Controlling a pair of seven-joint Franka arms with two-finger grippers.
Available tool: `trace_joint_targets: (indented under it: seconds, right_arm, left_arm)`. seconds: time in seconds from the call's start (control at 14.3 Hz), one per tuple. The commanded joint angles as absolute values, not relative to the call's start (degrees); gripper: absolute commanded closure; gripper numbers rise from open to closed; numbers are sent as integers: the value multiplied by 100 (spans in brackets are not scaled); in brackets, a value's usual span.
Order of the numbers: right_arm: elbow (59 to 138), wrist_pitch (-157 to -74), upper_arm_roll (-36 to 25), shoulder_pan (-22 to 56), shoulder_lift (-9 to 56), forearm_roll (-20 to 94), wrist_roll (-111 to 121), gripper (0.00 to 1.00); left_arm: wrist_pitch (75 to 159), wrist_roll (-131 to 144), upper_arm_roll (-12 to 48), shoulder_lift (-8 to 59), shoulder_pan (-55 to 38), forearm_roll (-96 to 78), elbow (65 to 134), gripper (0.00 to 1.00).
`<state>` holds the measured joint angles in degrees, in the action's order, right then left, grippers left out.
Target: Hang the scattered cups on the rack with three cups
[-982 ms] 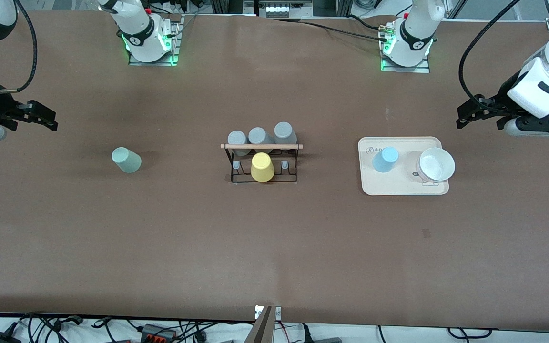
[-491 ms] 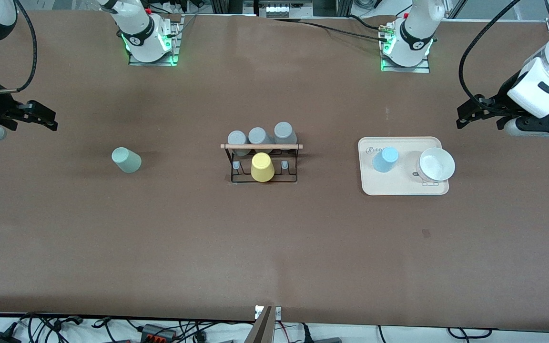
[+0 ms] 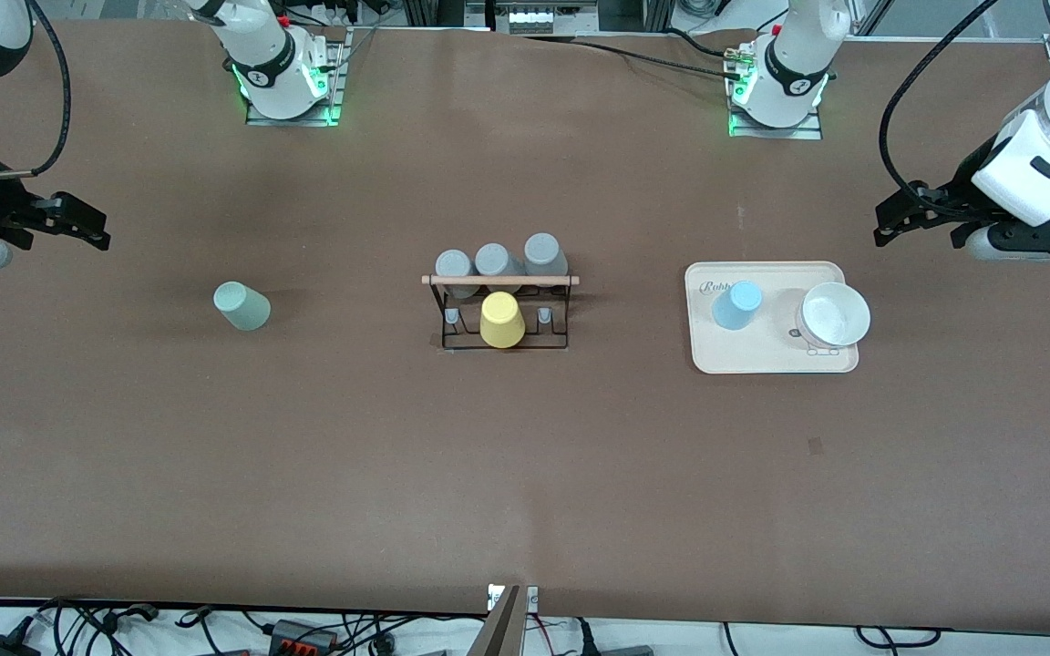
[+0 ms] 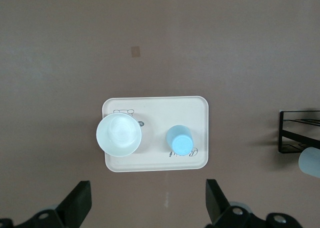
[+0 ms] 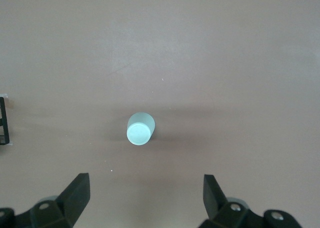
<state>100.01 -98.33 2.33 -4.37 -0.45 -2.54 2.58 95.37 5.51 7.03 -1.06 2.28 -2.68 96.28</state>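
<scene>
The pale mint green plastic tumbler [image 3: 241,306] stands mouth down on the brown table [image 3: 525,474] toward the right arm's end, long axis upright, closed base up. In the front view, the light blue plastic tumbler [image 3: 736,304] stands the same way on the cream rectangular tray [image 3: 766,360] toward the left arm's end, beside a white round bowl [image 3: 833,314] on that tray. Midway between them is the black wire rack with a light wooden rod across its top [image 3: 500,281]; its long axis runs from one arm's end of the table to the other. It carries three grey cups [image 3: 496,261] and, nearer the camera, an inverted yellow cup [image 3: 500,320]. The right gripper [image 3: 69,223] hangs well above the mint tumbler. The left gripper [image 3: 912,214] hangs near the tray's corner.

In the left wrist view, the left gripper [image 4: 147,208] is spread wide and holds nothing; the tray [image 4: 155,163], bowl [image 4: 118,134] and blue tumbler [image 4: 179,140] lie below it.

In the right wrist view, the right gripper [image 5: 146,198] is likewise spread wide and empty, with the mint tumbler [image 5: 140,129] below it, base toward the camera.
</scene>
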Motion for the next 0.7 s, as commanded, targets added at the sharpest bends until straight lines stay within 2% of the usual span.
trace_joint_targets:
  seconds: [0.0,0.63]
  right_arm:
    - [9905,-9817,237,-475,-9,-185,360,0]
    - [9914,-9817,237,-475,-9,-185,360,0]
  left_arm:
    - [9396,475,712,-18,255,-369,9439,0]
    - [9439,475,738,18,281,-325,9413,0]
